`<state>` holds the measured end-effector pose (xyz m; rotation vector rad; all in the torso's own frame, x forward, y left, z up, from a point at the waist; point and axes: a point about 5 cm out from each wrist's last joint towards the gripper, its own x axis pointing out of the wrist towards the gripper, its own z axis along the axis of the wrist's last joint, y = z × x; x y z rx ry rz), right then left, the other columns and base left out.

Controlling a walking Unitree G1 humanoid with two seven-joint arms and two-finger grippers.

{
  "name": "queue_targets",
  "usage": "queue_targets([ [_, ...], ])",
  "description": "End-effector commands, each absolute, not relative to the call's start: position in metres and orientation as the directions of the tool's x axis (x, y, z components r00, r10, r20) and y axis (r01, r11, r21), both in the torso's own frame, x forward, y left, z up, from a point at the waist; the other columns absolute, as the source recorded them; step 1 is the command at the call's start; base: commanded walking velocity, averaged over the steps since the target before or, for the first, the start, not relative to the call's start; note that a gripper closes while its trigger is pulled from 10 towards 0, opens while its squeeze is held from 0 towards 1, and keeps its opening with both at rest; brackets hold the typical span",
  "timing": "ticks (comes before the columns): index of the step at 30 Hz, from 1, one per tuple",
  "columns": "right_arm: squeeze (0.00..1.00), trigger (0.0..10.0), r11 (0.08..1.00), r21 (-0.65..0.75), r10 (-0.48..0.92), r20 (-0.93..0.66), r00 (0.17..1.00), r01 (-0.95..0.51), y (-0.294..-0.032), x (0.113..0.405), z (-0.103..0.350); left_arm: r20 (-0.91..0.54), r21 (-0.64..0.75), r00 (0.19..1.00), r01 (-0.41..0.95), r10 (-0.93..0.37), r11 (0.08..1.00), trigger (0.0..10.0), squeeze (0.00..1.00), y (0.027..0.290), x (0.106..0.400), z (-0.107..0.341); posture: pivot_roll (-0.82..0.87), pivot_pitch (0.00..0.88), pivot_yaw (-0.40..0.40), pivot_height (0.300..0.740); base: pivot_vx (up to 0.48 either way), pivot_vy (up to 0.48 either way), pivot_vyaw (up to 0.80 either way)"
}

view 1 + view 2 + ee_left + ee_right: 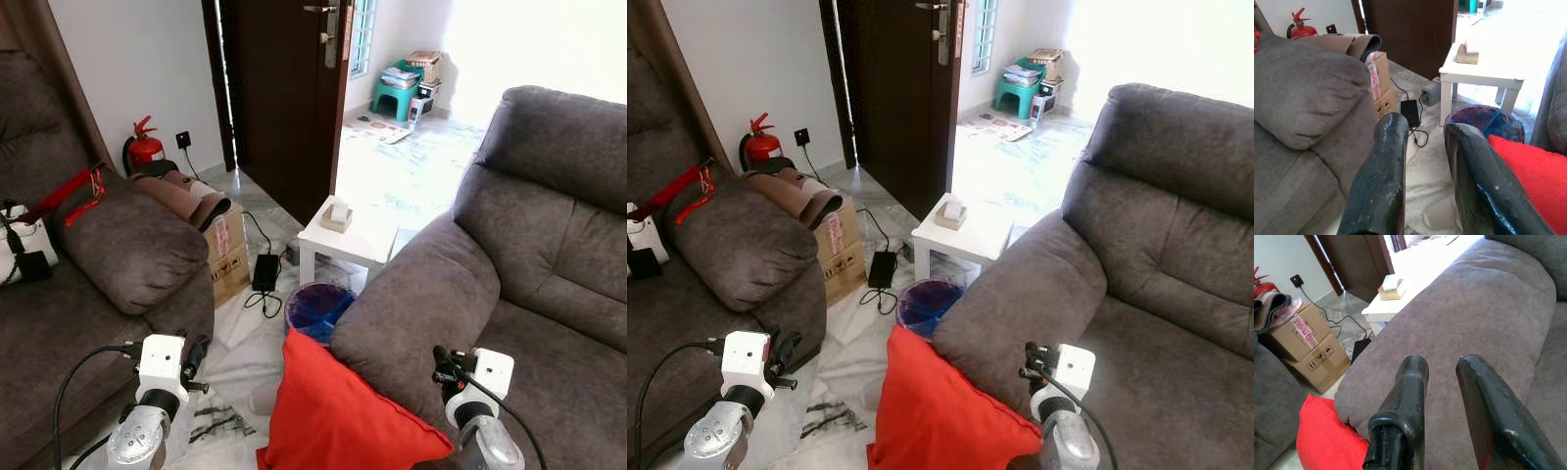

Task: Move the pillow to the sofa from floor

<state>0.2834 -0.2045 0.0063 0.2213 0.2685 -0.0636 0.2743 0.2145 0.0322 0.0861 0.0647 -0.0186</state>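
While I look down from the head camera, I see this:

Pillow: the red pillow is on the floor, near me. It leans on the front of the right sofa's armrest.
Right sofa: the grey sofa is on my right. Its fat armrest touches the pillow.
Left sofa: another grey sofa is on my left, with a red strap on top.
Left gripper: my left gripper is low on the left, over the floor beside the left sofa. Its two black fingers are apart and hold nothing.
Right gripper: my right gripper is over the right sofa's armrest. Its fingers are apart too, with nothing between them.
Bin: a purple bin sits just behind the pillow.
Table: a small white table is farther away, with a little box on it.
Far left: cardboard boxes and a red fire extinguisher stand by the wall.
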Motion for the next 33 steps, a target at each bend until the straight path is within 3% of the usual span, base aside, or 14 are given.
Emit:
queue_targets([
  [1, 0.00, 10.0, 0.974, 0.209, -0.029, -0.271, 0.962, 0.088, -0.203, 0.285, 0.007, -0.078, 0.082, 0.997, 0.010, -0.004, 0.997, 10.0, 0.00, 0.218, 0.274, 0.032, 0.07, 0.000, -0.003, 0.681, 0.000, 0.000, 0.00],
  [5, 0.00, 10.0, 0.971, 0.211, -0.050, -0.289, 0.956, 0.114, -0.204, 0.286, 0.006, -0.094, 0.032, 0.995, -0.007, 0.010, 0.999, 10.0, 0.00, 0.219, 0.273, 0.029, 0.07, 0.000, -0.001, 0.681, 0.000, 0.000, 0.00],
  [33, 0.00, 10.0, 0.969, 0.228, -0.018, -0.324, 0.946, 0.097, -0.190, 0.291, 0.004, -0.161, 0.056, 0.987, 0.036, -0.027, 0.998, 10.0, 0.00, 0.222, 0.265, 0.021, 0.09, 0.000, 0.014, 0.668, 0.000, 0.000, 0.00],
])
